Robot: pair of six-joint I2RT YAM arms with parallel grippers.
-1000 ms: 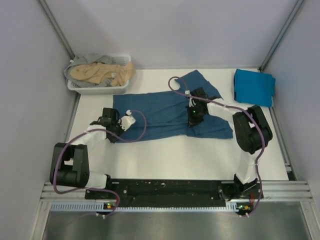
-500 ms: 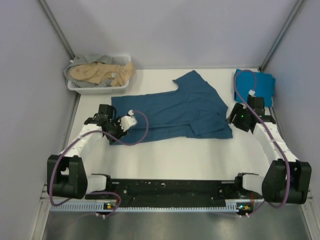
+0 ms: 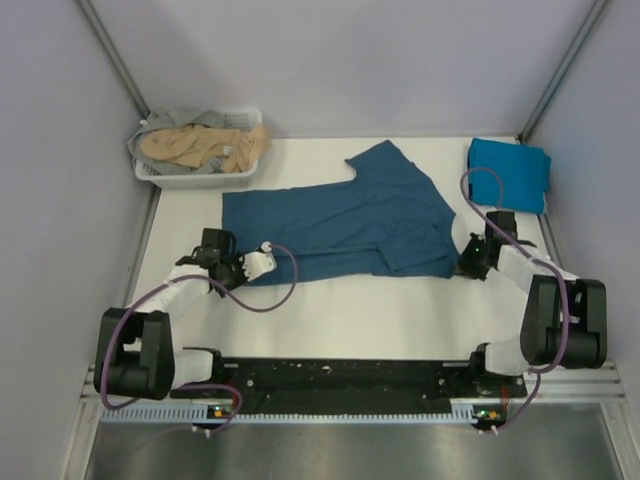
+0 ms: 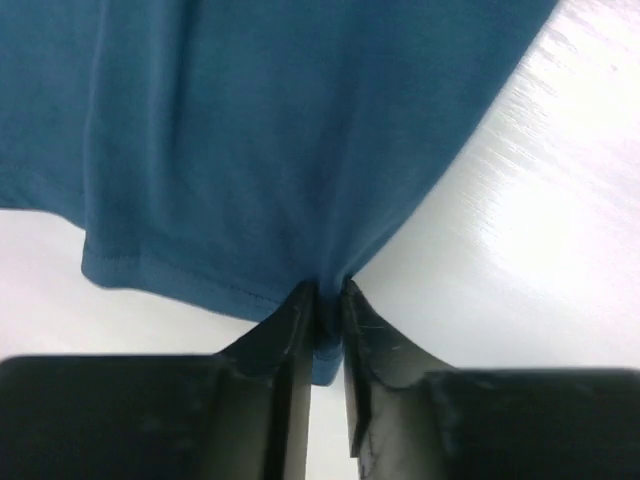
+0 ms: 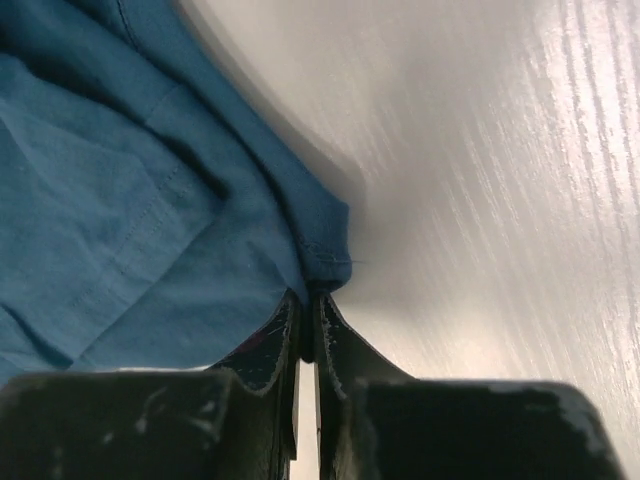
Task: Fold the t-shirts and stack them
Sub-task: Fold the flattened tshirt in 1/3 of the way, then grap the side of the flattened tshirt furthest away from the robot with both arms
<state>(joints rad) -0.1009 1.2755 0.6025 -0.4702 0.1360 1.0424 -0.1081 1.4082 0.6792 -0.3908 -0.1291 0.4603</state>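
Right pincer (image 3: pixel 467 260) swung onto teal t-shirt (image 3: pixel 340 220) corner, pinching.

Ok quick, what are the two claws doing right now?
Left gripper: shut on the teal shirt, at its hem.
Right gripper: shut on a corner of it.

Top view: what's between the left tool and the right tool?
The dark teal-blue cloth t-shirt, spread on the white table, per the top external view. Wrist views show left tool and right tool each pinching its edge.

Dark teal t-shirt (image 3: pixel 340 225) spread at centre; cyan t-shirt (image 3: pixel 508 172) folded far right; tan t-shirt (image 3: pixel 200 147) crumpled far left.
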